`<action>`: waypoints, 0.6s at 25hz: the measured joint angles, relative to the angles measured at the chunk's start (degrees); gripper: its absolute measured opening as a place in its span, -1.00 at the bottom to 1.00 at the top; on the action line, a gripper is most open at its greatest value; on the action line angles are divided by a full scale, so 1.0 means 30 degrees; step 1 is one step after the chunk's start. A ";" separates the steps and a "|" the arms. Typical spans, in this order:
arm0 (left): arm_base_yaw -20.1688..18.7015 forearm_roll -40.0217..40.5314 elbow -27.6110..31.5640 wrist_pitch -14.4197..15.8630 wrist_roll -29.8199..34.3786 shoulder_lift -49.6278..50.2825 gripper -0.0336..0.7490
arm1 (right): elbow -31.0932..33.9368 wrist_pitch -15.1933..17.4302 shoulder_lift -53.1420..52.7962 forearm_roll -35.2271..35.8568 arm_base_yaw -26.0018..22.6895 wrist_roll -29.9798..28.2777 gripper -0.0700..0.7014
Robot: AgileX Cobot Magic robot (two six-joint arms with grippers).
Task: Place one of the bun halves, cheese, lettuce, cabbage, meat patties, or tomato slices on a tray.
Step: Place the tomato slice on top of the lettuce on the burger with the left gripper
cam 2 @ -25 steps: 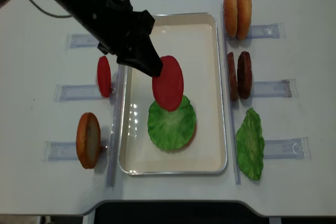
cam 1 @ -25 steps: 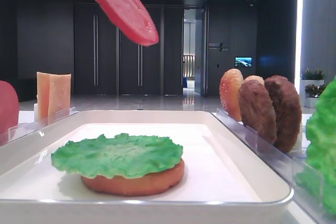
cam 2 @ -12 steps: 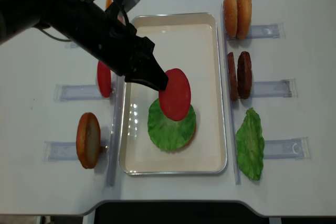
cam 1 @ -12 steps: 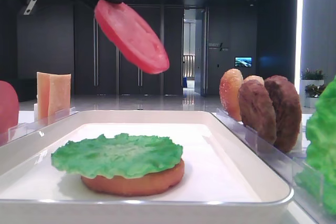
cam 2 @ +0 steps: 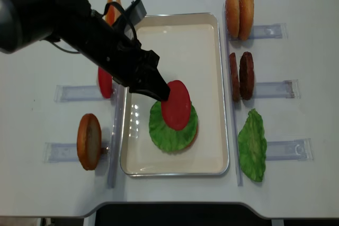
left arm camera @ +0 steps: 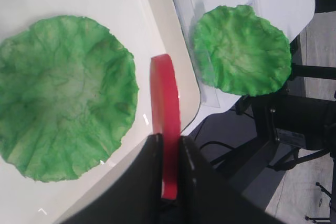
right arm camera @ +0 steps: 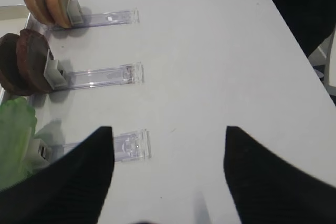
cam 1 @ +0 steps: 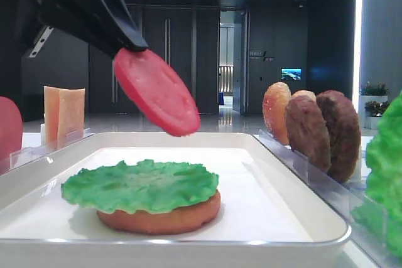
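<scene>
A smooth round red tomato slice (cam 2: 177, 105) is being gripped at its edge by the black left gripper (cam 2: 159, 91), whose fingers (left arm camera: 149, 156) are being pressed against both flat faces of the slice in the left wrist view. The slice is being held tilted in the air above a bright green ruffled lettuce leaf (cam 2: 172, 128), apart from it in the low exterior view. The leaf is being carried on a round orange-brown bun half (cam 1: 163, 218), which is lying flat on the large white rectangular tray (cam 2: 206, 41) with a raised glossy rim.

On the white surface (cam 2: 296, 78) to the right of the tray, two more bun halves (cam 2: 239, 7), two dark brown rough meat patties (cam 2: 241, 76) and a second green lettuce leaf (cam 2: 252, 145) are being kept upright in clear plastic racks (cam 2: 275, 89). To the left, another red slice (cam 2: 104, 77), a further bun half (cam 2: 89, 141) and pale orange cheese slabs (cam 1: 64, 113) are being held in similar racks.

The right gripper (right arm camera: 168, 182) is being seen in its wrist view, over bare surface, with its two dark fingers (right arm camera: 68, 182) spread wide and nothing between them.
</scene>
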 joint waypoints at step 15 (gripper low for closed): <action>0.0000 -0.1168 0.0000 -0.0641 0.1182 0.1691 -0.79 | 0.0000 0.0000 0.0000 0.0000 0.0000 0.0000 0.31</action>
